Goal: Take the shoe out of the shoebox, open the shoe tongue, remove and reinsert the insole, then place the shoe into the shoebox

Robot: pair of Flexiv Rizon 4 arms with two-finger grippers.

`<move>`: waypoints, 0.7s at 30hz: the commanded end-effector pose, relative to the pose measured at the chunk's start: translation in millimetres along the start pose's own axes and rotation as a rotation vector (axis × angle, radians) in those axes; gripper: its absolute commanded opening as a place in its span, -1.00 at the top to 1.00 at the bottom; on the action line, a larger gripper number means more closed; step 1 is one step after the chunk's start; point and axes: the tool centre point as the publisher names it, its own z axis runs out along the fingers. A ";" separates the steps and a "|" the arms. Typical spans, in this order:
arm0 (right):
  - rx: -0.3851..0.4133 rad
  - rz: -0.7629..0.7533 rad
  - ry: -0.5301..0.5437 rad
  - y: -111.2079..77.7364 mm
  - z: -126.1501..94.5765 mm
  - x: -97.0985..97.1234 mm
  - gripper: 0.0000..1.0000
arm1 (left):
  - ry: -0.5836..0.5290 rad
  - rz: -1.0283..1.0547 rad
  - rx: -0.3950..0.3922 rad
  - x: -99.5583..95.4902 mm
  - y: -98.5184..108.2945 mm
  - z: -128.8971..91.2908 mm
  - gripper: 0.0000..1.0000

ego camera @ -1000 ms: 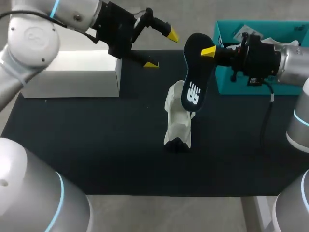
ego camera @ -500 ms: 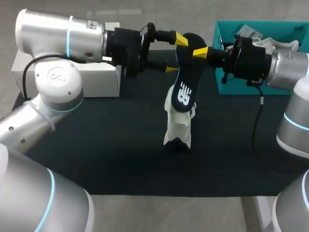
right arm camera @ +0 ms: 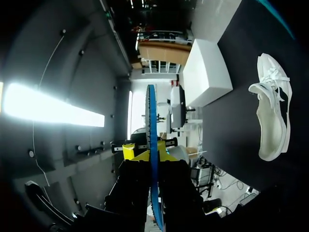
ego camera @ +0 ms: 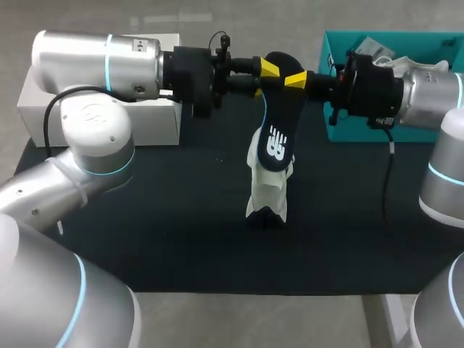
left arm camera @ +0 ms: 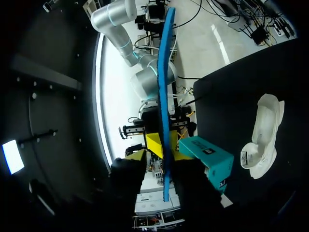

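Tabletop (ego camera: 145, 217): black surface, carrying the shoe and two boxes.
Shoe (ego camera: 267, 185): white, lying mid-tabletop under the raised insole.
Insole (ego camera: 278, 130): dark, white logo, hanging in the air between both grippers.
Right gripper (ego camera: 296, 78): jaws clamped on the insole's upper end.
Left gripper (ego camera: 264, 72): at the same end, opposite side; its jaws are closing, not gripping yet.
Shoebox (ego camera: 348, 132): teal, at the right edge.
White box (ego camera: 109, 119): at the left, well apart from the shoe.
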 end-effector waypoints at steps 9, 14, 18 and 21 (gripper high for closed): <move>-0.013 0.005 0.001 4.4 6.1 -4.1 1.00 | -0.013 0.007 0.025 3.3 -4.3 14.3 0.87; -0.019 0.006 0.002 5.8 5.5 -5.2 1.00 | -0.015 0.012 0.024 4.8 -4.4 12.8 0.87; -0.021 0.007 0.001 7.2 5.2 -6.0 1.00 | -0.018 0.011 0.020 5.5 -4.6 11.6 0.80; -0.023 0.009 0.000 8.1 5.1 -6.6 1.00 | -0.020 0.010 0.017 5.9 -4.7 11.0 0.59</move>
